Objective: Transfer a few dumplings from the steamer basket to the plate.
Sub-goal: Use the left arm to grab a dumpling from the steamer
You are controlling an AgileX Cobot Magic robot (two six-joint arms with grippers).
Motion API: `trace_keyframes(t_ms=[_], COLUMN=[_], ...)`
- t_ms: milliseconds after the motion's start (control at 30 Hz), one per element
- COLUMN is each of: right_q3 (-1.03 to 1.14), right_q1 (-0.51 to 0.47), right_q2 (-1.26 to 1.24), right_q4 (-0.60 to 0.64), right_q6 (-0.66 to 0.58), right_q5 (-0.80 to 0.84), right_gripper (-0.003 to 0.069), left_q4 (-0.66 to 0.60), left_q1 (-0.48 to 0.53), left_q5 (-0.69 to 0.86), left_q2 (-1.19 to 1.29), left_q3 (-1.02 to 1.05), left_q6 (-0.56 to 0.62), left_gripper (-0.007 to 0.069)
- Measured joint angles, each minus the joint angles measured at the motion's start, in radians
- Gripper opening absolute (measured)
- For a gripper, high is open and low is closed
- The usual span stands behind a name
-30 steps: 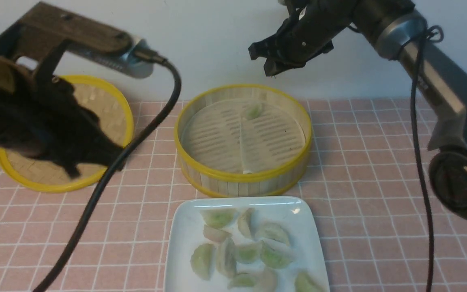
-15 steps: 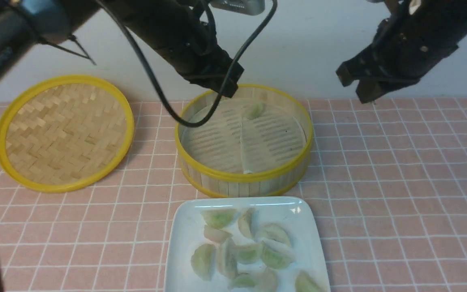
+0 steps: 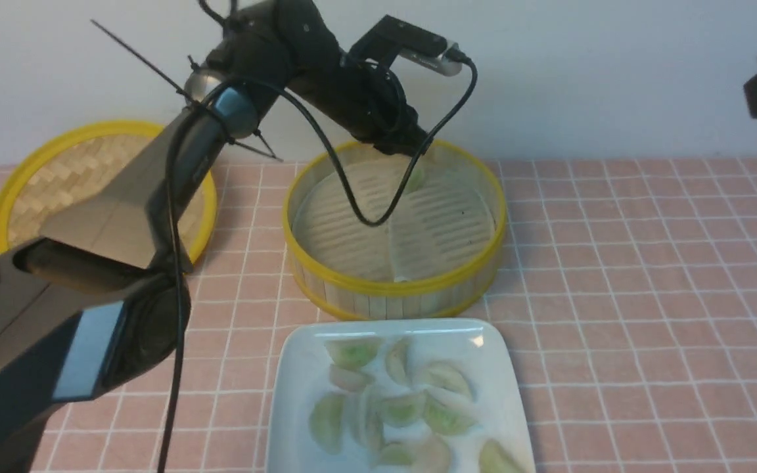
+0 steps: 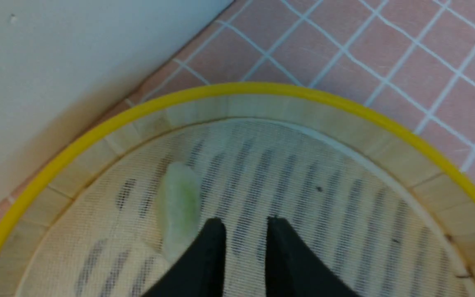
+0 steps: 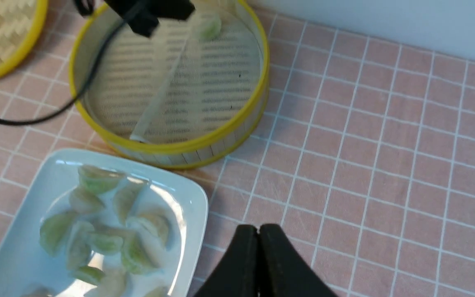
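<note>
Front view: I see one steamer basket (image 3: pixel 391 286) at the centre of the frame. One white plate (image 3: pixel 293 368) sits at the bottom centre, just in front of it. One woven lid (image 3: pixel 37 177) lies at the left, partly behind my left arm (image 3: pixel 122 217). All three rest on the pink tiled table (image 3: pixel 615 295). One dumpling (image 3: pixel 416 179) lies in the basket near its far wall. On the plate I count eleven dumplings (image 3: pixel 401 408), bunched and partly overlapping. The left gripper (image 3: pixel 411 150) hangs over the basket's far rim, right above that lone dumpling; from here I cannot tell how its jaws stand.

Left wrist view: the left gripper (image 4: pixel 245 225) shows two black fingertips a little apart, with only the slotted liner (image 4: pixel 344 206) between them. The single dumpling (image 4: pixel 178 206) lies just beside one fingertip, close to the basket wall (image 4: pixel 262 88).

Right wrist view: the right gripper (image 5: pixel 258 231) has its two fingers pressed together, empty, above bare tiles near a corner of the plate (image 5: pixel 188 198). The basket (image 5: pixel 171 148) with its one dumpling (image 5: pixel 210 27) is beyond the plate.
</note>
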Motion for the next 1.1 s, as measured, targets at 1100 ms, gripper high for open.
trace_keyframes(t_ms=[1100], right_q3=[0.005], right_q1=[0.000], right_q2=[-0.035], right_q4=[0.000], right_q6=[0.004], right_q5=[0.007], right_gripper=[-0.0015], left_q4=[0.075], left_q1=[0.001], left_q5=[-0.167], left_q2=[0.128], left_q3=[-0.002], left_q6=[0.184], left_gripper=[0.0407])
